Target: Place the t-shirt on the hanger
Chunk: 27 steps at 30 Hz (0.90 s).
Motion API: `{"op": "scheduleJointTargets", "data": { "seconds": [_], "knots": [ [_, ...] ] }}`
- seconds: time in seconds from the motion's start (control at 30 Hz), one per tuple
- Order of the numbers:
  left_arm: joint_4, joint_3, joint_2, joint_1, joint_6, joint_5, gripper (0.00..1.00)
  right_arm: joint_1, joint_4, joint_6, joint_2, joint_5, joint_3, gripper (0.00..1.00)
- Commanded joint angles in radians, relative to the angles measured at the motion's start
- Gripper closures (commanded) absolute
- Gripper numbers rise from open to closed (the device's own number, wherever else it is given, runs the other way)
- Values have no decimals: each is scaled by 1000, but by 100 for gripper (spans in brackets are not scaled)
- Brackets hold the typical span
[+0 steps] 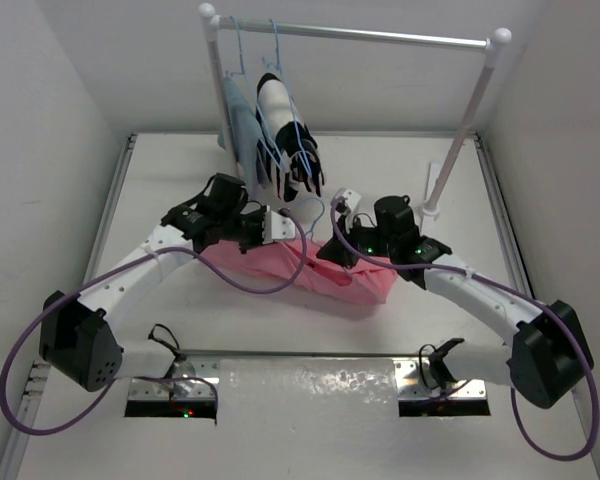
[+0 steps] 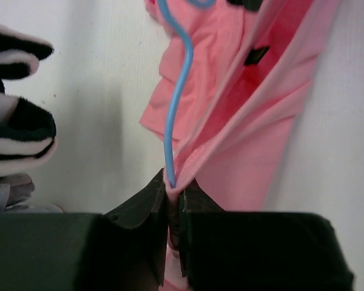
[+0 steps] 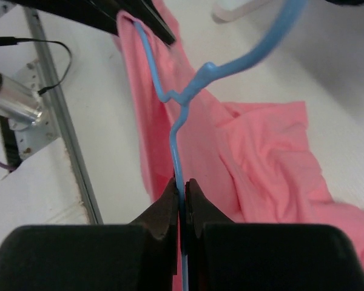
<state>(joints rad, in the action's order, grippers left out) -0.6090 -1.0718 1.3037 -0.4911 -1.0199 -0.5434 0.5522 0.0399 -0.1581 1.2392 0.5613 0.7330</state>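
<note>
The salmon-pink t-shirt (image 1: 330, 272) lies bunched on the table between the two arms. The light-blue hanger (image 3: 177, 103) rests on and partly inside it, its hook curving up in the right wrist view. My left gripper (image 2: 173, 187) is shut on the t-shirt's collar edge (image 2: 188, 160), with a hanger wire (image 2: 177, 103) running into the pinch. My right gripper (image 3: 182, 185) is shut on the hanger's thin wire, above the pink fabric (image 3: 261, 151). In the top view the left gripper (image 1: 280, 228) is at the shirt's far left and the right gripper (image 1: 342, 248) at its far middle.
A white garment rack (image 1: 360, 36) stands at the back. On it hang a pale blue-grey garment (image 1: 242, 125) and a black-and-white patterned garment (image 1: 285, 125), the latter also at the left edge of the left wrist view (image 2: 18, 133). The rack's right foot (image 1: 432, 208) stands by the right arm.
</note>
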Motion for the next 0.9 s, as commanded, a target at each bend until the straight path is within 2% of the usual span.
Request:
{"op": "scheduleJointTargets", "data": {
  "seconds": [0.0, 0.23, 0.27, 0.33, 0.37, 0.4, 0.43, 0.57, 0.67, 0.87],
  "knots": [
    [-38, 10, -40, 61, 1, 57, 94, -49, -124, 18, -56, -184, -26, 100],
    [-46, 29, -40, 85, -52, 89, 91, -74, -271, 87, -122, -264, 51, 100],
    [-46, 24, -40, 91, -52, 83, 90, -75, -293, 100, -122, -267, 66, 100],
    [-46, 10, -38, 100, -28, 65, 78, -77, -345, 133, -130, -274, 100, 100],
    [-41, -8, -37, 112, -10, 42, 71, -77, -359, 144, -133, -282, 109, 100],
    [-35, -17, -35, 118, 6, 28, 27, -78, -370, 152, -144, -284, 118, 100],
    [-34, -26, -37, 126, 30, 16, 2, -80, -388, 178, -152, -287, 132, 100],
    [-31, -62, -34, 161, 76, -56, 0, -92, -431, 198, -184, -267, 173, 100],
    [-14, -47, -31, 166, 86, -53, 0, -100, -463, 204, -191, -250, 195, 100],
    [-2, -20, -30, 167, 99, -52, 0, -118, -688, 218, -184, -250, 328, 100]
  ]
}}
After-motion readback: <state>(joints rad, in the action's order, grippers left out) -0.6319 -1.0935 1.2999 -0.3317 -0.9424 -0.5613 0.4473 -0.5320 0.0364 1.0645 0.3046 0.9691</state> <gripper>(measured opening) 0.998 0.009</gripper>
